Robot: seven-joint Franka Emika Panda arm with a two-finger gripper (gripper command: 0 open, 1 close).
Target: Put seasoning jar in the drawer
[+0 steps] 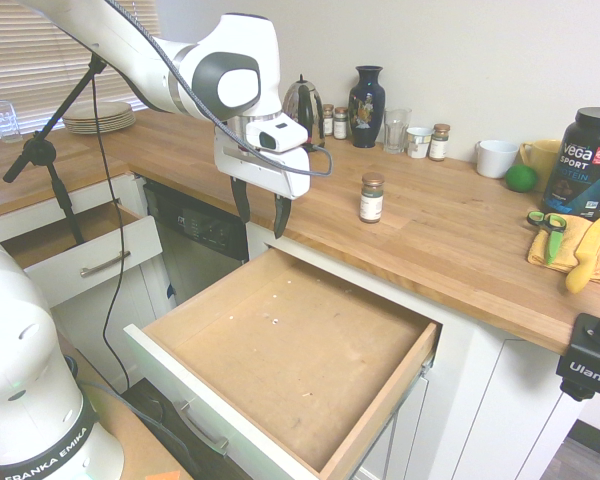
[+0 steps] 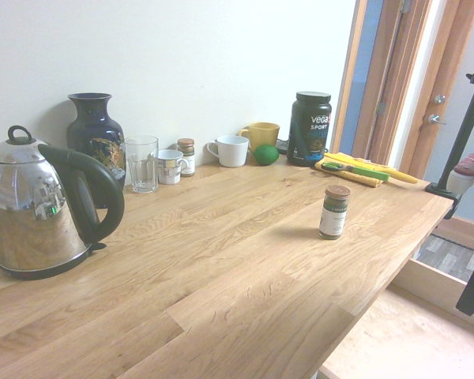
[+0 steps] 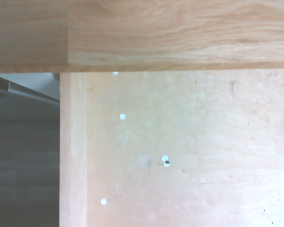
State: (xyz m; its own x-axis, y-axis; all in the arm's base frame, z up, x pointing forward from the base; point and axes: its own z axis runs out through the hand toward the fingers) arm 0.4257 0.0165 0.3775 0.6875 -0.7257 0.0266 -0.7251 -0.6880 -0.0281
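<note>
The jaws stand apart with nothing between them, the gripper [image 1: 260,213] pointing straight down at the back left corner of the open drawer [image 1: 355,420], right where the wooden worktop [image 1: 450,240] ends. The wrist view bears that out: the counter's front edge, then the drawer's pale plywood floor [image 3: 189,156] with a few small white specks, and no jar anywhere in it.

So the seasoning jar [image 1: 371,197] is not yet in hand. It stands alone on the worktop, to the right of the gripper and a little farther back, not far from the edge above the drawer, with bare wood all around it. The second exterior view shows the same jar [image 2: 333,212] well apart from the clutter along the wall.

It stands upright, long axis vertical, brown lid on top, white label around the lower half, dark contents above it. Being round, it has no real facing, so the fingers can close from any side.

How will it handle? My guess is light and rigid, a small glass cylinder that will not give under the fingers, but smooth, so it could slip or twist if pinched off-centre, and it may chip if dropped into the drawer. The sensible hold looks like across the body, around the label or just under the lid, fingers level and square to the axis so it stays upright.

Farther off stand an electric kettle [image 1: 303,103], a dark blue vase [image 1: 366,92] and the paler spice jars [image 1: 439,142].
</note>
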